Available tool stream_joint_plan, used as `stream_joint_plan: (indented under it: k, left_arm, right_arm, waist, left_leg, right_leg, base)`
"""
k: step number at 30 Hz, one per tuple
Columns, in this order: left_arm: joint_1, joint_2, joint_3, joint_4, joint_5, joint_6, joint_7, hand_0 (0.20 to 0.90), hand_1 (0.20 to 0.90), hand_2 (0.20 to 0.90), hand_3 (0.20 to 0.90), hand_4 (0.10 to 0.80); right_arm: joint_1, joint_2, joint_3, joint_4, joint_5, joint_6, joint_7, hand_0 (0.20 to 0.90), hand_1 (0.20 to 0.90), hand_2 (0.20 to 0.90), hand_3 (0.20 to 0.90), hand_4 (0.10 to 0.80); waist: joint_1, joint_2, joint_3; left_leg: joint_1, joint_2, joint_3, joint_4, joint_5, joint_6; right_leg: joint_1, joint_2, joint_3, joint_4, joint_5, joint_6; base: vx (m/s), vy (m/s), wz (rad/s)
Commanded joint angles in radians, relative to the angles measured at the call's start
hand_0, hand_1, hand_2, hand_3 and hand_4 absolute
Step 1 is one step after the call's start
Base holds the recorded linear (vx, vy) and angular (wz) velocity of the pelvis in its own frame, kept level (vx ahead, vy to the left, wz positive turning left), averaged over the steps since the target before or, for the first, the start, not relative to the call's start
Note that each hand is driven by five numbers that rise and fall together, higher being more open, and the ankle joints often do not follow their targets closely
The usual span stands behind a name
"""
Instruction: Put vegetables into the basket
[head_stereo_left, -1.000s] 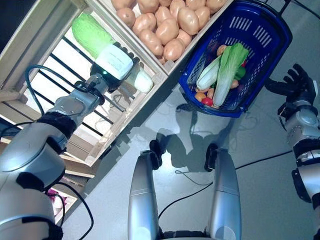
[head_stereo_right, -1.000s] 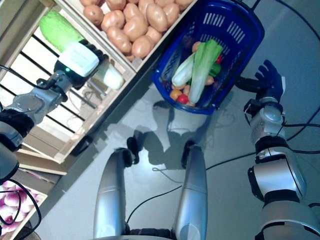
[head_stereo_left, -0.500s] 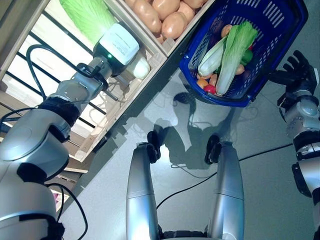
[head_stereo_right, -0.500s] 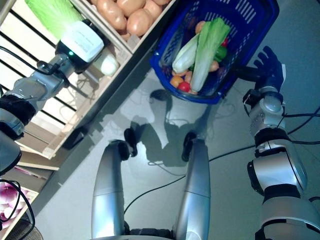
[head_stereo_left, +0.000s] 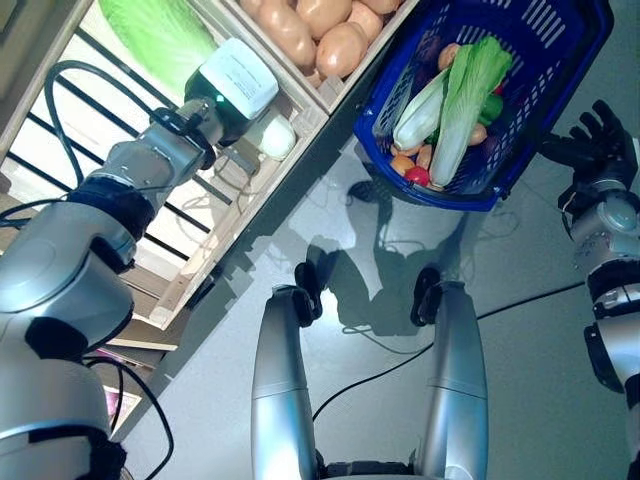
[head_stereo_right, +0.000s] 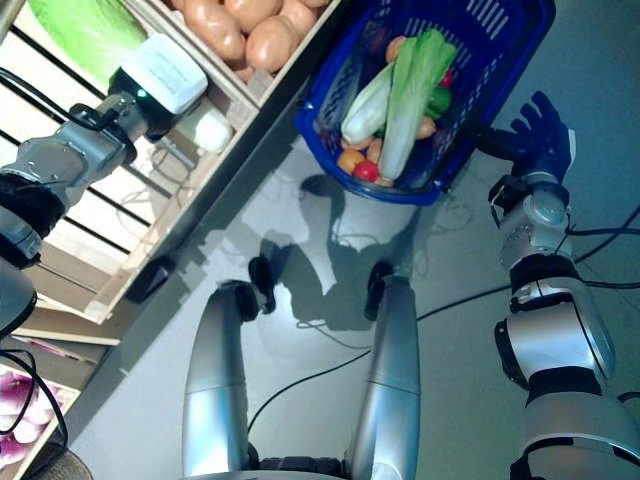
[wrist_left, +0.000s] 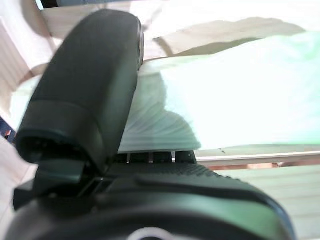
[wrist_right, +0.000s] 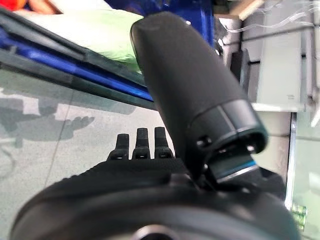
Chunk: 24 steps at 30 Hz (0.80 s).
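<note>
My left hand (head_stereo_left: 232, 95) reaches into the wooden stand and is curled round a long pale-green cabbage (head_stereo_left: 150, 30), whose white end (head_stereo_left: 275, 135) sticks out past the hand. In the left wrist view my thumb (wrist_left: 85, 90) lies over the cabbage (wrist_left: 240, 100). The blue basket (head_stereo_left: 560, 75) stands on the floor at the upper right. It holds long green-and-white leafy vegetables (head_stereo_left: 455, 100) on top of small red (head_stereo_left: 417, 176), orange and green ones. My right hand (head_stereo_left: 598, 150) is beside the basket's right rim with its fingers straight; its thumb (wrist_right: 195, 90) shows in the right wrist view.
The wooden stand (head_stereo_left: 300, 110) runs slantwise across the upper left, with slatted shelves and a crate of potatoes (head_stereo_left: 325, 25) beside my left hand. Grey floor (head_stereo_left: 520, 330) lies between the stand, the basket and me.
The whole picture has shifted, so the camera has moved. My left hand stays on the cabbage in the stand. My right hand stays beside the basket.
</note>
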Motion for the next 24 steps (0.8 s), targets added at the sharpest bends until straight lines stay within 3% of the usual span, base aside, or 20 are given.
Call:
stream_joint_plan:
  k: [1,5,7,10,12,14,20,24]
  left_arm:
    - [0.012,0.042,-0.008,0.03,-0.054,-0.054,0.07,0.3,0.3,0.3,0.3,0.4]
    - [0.049,0.075,0.037,0.008,-0.214,-0.085,0.125,0.3,0.3,0.3,0.3,0.4]
    - [0.104,0.094,0.113,-0.02,-0.353,-0.166,0.189,0.3,0.3,0.3,0.3,0.4]
    - [0.181,0.119,0.201,-0.072,-0.409,-0.227,0.215,0.3,0.3,0.3,0.3,0.4]
    - [0.291,0.141,0.326,-0.148,-0.412,-0.285,0.221,0.3,0.3,0.3,0.3,0.4]
    - [0.358,0.151,0.386,-0.21,-0.421,-0.303,0.208,0.3,0.3,0.3,0.3,0.4]
    - [0.507,0.154,0.507,-0.322,-0.433,-0.323,0.161,0.3,0.3,0.3,0.3,0.4]
    - [0.588,0.124,0.573,-0.335,-0.435,-0.347,0.151,0.3,0.3,0.3,0.3,0.4]
  right_arm:
    - [-0.06,-0.067,-0.027,-0.018,0.018,-0.105,0.053,0.9,0.9,0.9,0.9,0.8]
    - [-0.026,-0.061,-0.03,-0.057,-0.001,-0.096,0.086,0.9,0.9,0.9,0.9,0.8]
    - [0.025,-0.053,-0.044,-0.111,0.001,-0.097,0.122,0.9,0.9,0.9,0.9,0.8]
    - [0.114,-0.039,-0.075,-0.182,-0.017,-0.103,0.15,0.9,0.9,0.9,0.9,0.8]
    - [0.219,-0.018,-0.105,-0.271,-0.121,-0.117,0.122,0.9,0.9,0.9,0.9,0.8]
    - [0.279,0.004,-0.105,-0.334,-0.155,-0.113,0.108,0.9,0.9,0.9,0.9,0.8]
    - [0.399,0.073,-0.136,-0.437,-0.178,-0.063,0.17,0.9,0.9,0.9,0.9,0.8]
    - [0.464,0.126,-0.146,-0.475,-0.191,-0.046,0.197,0.9,0.9,0.9,0.9,0.8]
  waist:
    - [-0.008,-0.018,-0.003]
    - [-0.006,-0.026,-0.004]
    - [-0.004,-0.032,-0.028]
    - [0.001,-0.035,-0.07]
    - [0.009,-0.042,-0.117]
    - [0.017,-0.048,-0.15]
    - [0.037,-0.072,-0.242]
    - [0.045,-0.074,-0.337]
  left_leg:
    - [0.174,0.024,-0.02,-0.084,-0.081,-0.065]
    - [0.288,0.033,-0.012,-0.152,-0.059,-0.074]
    - [0.349,0.034,-0.002,-0.199,-0.021,-0.068]
    - [0.416,0.026,0.002,-0.239,-0.012,-0.064]
    - [0.493,0.016,0.006,-0.28,-0.009,-0.058]
    - [0.557,0.009,0.007,-0.316,-0.003,-0.051]
    - [0.775,-0.021,0.016,-0.484,0.033,-0.038]
    - [0.933,-0.029,0.029,-0.654,0.087,-0.041]
  right_leg:
    - [0.176,-0.006,-0.029,-0.18,0.122,0.003]
    - [0.281,0.007,-0.029,-0.222,0.121,-0.002]
    - [0.34,0.013,-0.039,-0.255,0.14,-0.018]
    - [0.406,0.012,-0.041,-0.289,0.138,-0.026]
    - [0.485,0.004,-0.052,-0.323,0.131,-0.036]
    - [0.548,-0.008,-0.069,-0.347,0.129,-0.039]
    - [0.778,-0.018,-0.12,-0.52,0.155,-0.029]
    - [0.95,0.005,-0.151,-0.705,0.192,-0.017]
  base:
    - [0.01,0.022,-0.04]
    - [0.022,0.011,0.02]
    - [0.015,0.001,-0.01]
    - [0.12,-0.022,0.01]
    - [0.152,-0.046,0.06]
    - [0.134,-0.035,0.06]
    - [0.186,-0.036,0.1]
    - [0.245,-0.021,0.09]
